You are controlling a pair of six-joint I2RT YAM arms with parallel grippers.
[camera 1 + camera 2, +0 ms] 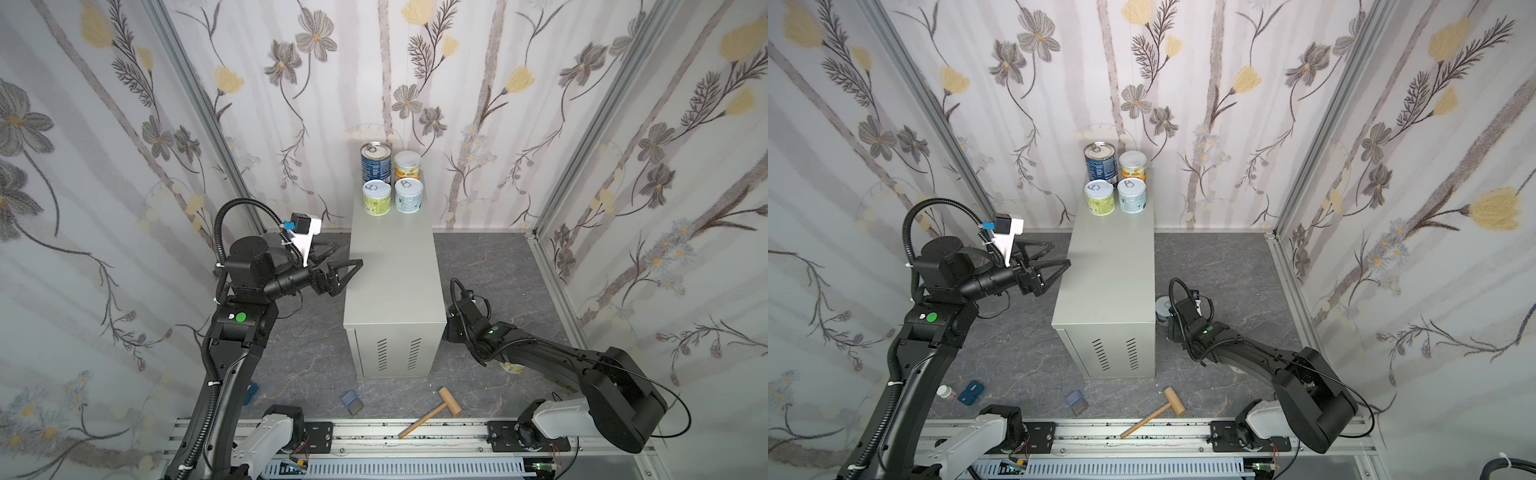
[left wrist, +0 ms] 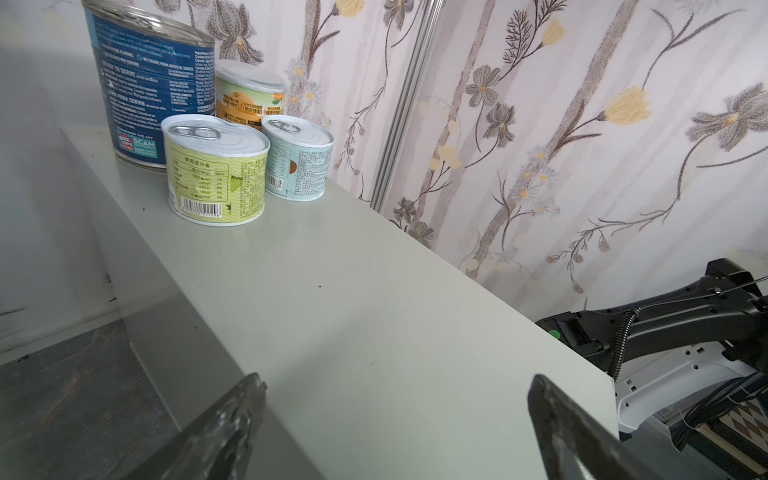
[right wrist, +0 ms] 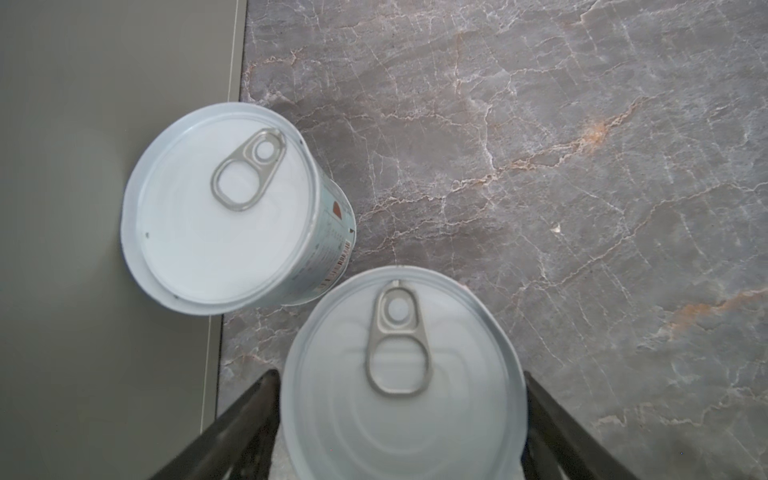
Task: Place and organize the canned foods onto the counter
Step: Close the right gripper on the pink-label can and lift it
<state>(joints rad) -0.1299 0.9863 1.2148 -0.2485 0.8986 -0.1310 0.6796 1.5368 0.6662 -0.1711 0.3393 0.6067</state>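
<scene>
Floral-papered booth, dark marbled floor (image 1: 490,266). Grey metal worktop (image 1: 390,270) stands mid-floor, its far end at the back wall.

Four cans up at that far end, two rows of two: blue can (image 1: 376,163) and orange can (image 1: 407,166) behind, green can (image 1: 377,200) and pale blue can (image 1: 408,197) in front. Rest of the top, toward the near edge, carries nothing.

Right pincer (image 3: 399,374) is low at the floor by the worktop's right wall. Its fingers (image 3: 249,407) sit either side of an upright floor can (image 3: 415,424), close on its rim; whether they bite, cannot tell. Can's axis vertical, ring-pull lid up, pincer astride it from above. Second floor can (image 3: 216,216), teal label, stands just beyond, hard by the worktop's wall.

Judgement: the move turns on height. The free top lies above this can and to the robot's left, so a lift comes first, clear of neighbour and wall edge. Right arm is the nearer. Left pincer (image 1: 349,254) hangs wide and empty at the worktop's left edge, the box between it and the floor cans.

Right wrist view alone shows both floor cans. In a top view only one pale lid (image 1: 1162,305) peeps out beside the wrist; which can, cannot tell. Left wrist view gives the rows' spacing on top.
</scene>
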